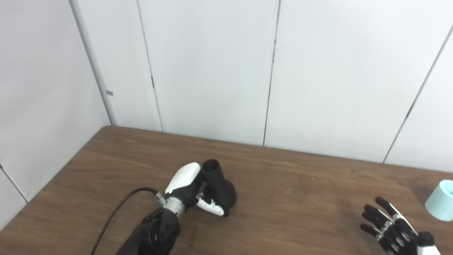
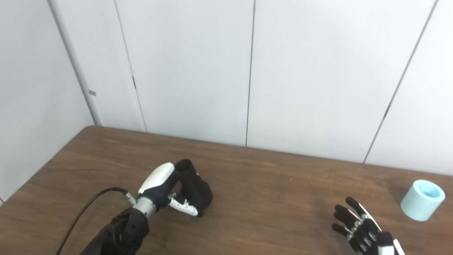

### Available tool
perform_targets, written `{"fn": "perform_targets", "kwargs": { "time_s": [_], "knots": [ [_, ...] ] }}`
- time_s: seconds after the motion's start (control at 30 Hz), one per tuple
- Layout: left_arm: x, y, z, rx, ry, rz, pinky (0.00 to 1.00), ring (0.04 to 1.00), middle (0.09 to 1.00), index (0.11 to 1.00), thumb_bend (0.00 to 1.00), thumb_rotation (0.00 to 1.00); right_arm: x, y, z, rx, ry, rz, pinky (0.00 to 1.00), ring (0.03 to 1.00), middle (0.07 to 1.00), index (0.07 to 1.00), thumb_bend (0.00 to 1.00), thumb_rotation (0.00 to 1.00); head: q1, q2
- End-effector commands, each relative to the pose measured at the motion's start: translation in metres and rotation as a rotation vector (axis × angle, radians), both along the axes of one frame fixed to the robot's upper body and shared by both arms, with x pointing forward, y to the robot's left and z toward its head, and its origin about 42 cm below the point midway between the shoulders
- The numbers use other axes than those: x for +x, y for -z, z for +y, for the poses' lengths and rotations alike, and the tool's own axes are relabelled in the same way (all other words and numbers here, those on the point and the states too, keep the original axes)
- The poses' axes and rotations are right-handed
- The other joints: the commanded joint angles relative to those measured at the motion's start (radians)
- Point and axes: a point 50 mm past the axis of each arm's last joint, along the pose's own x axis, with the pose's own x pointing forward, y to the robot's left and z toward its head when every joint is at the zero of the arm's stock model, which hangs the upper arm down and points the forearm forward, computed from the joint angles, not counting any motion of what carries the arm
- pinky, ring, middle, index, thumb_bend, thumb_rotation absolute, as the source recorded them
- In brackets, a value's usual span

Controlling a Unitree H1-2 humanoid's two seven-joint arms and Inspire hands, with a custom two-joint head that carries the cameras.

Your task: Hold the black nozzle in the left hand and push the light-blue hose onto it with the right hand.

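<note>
The black nozzle (image 1: pixel 220 185) stands on its wide base on the brown table (image 1: pixel 290 191), left of centre, leaning a little with its open narrow end up. My left hand (image 1: pixel 187 187) wraps it from the left, thumb across the front, shut on it. The light-blue hose (image 2: pixel 423 200), a short wide tube, rests on the table at the far right. My right hand (image 2: pixel 361 226) is low at the right, open with fingers spread, a short way left of the hose and not touching it.
White wall panels (image 1: pixel 212 71) rise right behind the table's far edge and along its left side. A black cable (image 1: pixel 116 212) loops from my left wrist toward the bottom edge. Bare tabletop lies between the two hands.
</note>
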Motion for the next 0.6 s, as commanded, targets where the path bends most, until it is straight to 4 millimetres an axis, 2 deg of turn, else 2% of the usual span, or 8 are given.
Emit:
{"fn": "perform_targets", "kwargs": {
  "time_s": [0.0, 0.27, 0.57],
  "knots": [
    [-0.010, 0.003, -0.025, -0.002, 0.112, 0.035, 1.00, 0.735, 0.498, 0.475, 0.52, 0.00, 0.003, -0.021, 0.005, -0.004, -0.003, -0.076, 0.81, 0.885, 0.855, 0.921, 0.64, 0.98, -0.003, 0.001],
    [-0.033, 0.015, -0.063, 0.026, 0.243, -0.002, 1.00, 0.775, 0.519, 0.449, 0.52, 0.00, 0.004, -0.029, 0.018, 0.006, -0.004, -0.073, 0.85, 0.900, 0.860, 0.932, 0.61, 1.00, -0.069, 0.024],
    [-0.053, 0.037, -0.081, 0.041, 0.341, 0.032, 1.00, 0.779, 0.500, 0.468, 0.52, 0.00, 0.001, -0.039, 0.029, 0.012, 0.007, -0.071, 0.85, 0.904, 0.857, 0.934, 0.57, 1.00, -0.138, 0.046]
  ]
}}
